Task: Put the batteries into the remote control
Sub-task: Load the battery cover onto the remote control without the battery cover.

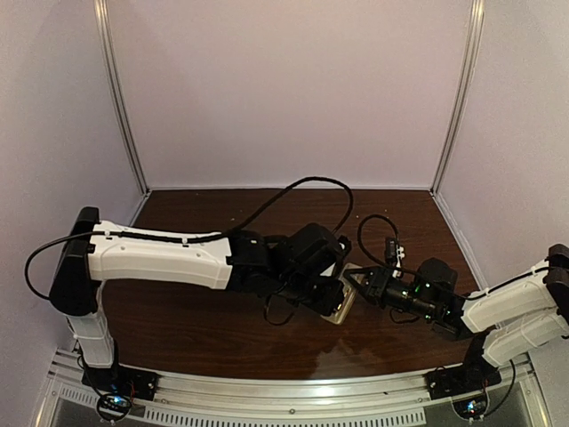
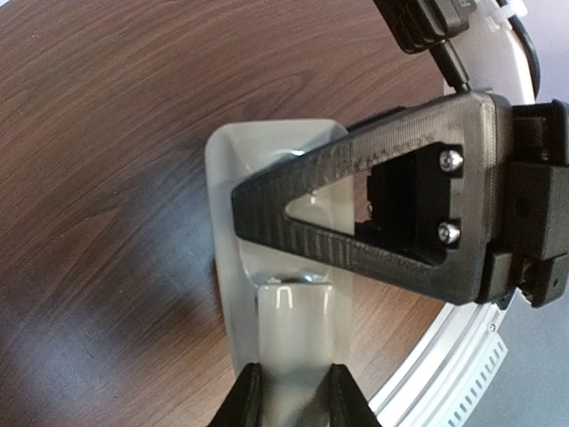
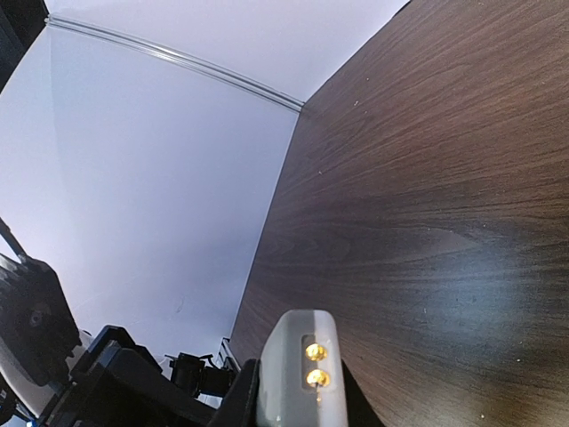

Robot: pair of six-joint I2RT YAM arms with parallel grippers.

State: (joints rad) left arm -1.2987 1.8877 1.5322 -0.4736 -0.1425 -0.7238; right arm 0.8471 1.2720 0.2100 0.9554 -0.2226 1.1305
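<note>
- My left hand is partly closed, its fingers clamped on the sides of a narrower pale piece over the near end of the remote control.
- The remote control runs straight out ahead of that hand, pale back up, above the dark wooden table.
- My right hand is closed tight on the remote control, whose pale grey end sticks out past its fingertips.
- Two copper-gold dots sit in a dark slot on that end.
- One black finger of my right hand lies across the remote control, just beyond my left fingertips.
</note>
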